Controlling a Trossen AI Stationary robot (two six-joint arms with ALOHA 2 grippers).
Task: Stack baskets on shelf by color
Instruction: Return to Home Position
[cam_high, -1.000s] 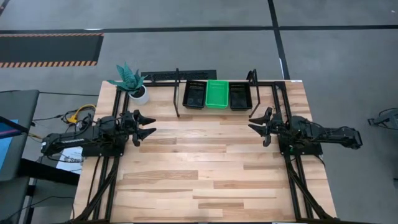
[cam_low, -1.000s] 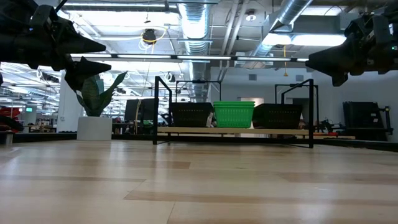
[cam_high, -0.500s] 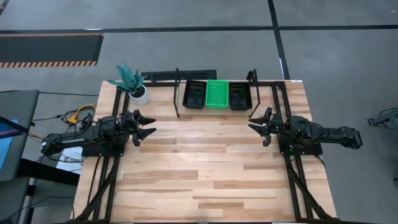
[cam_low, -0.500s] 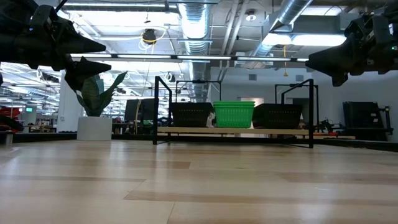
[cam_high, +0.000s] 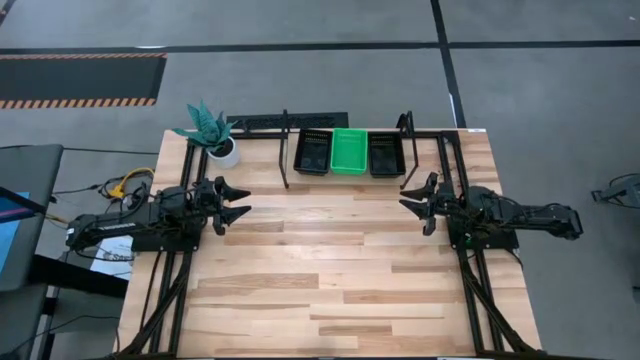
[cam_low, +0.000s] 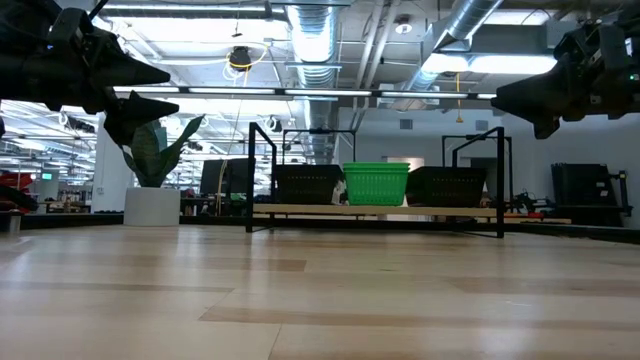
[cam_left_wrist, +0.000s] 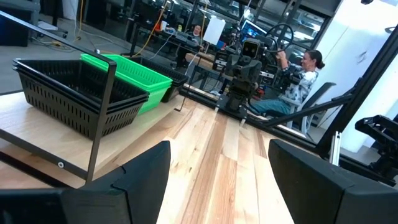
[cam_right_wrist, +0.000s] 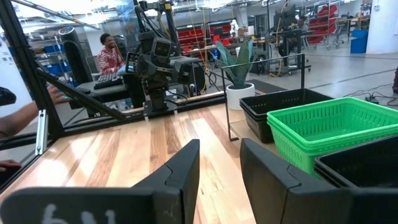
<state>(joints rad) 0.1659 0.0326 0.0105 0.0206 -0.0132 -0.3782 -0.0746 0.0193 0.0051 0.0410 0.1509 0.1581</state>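
Note:
Three stacks of baskets stand side by side on the shelf at the table's far edge: a black stack, a green stack and another black stack. They rest on the shelf's low board. My left gripper hovers level over the table's left side, open, with nothing between its fingers. My right gripper hovers level over the right side, also open and empty. The two grippers face each other. The wrist views show the green baskets between black ones.
A teal plant in a white pot stands at the far left corner, left of the shelf. Bare wood spreads between the arms and toward the near edge. People sit beyond the table's sides.

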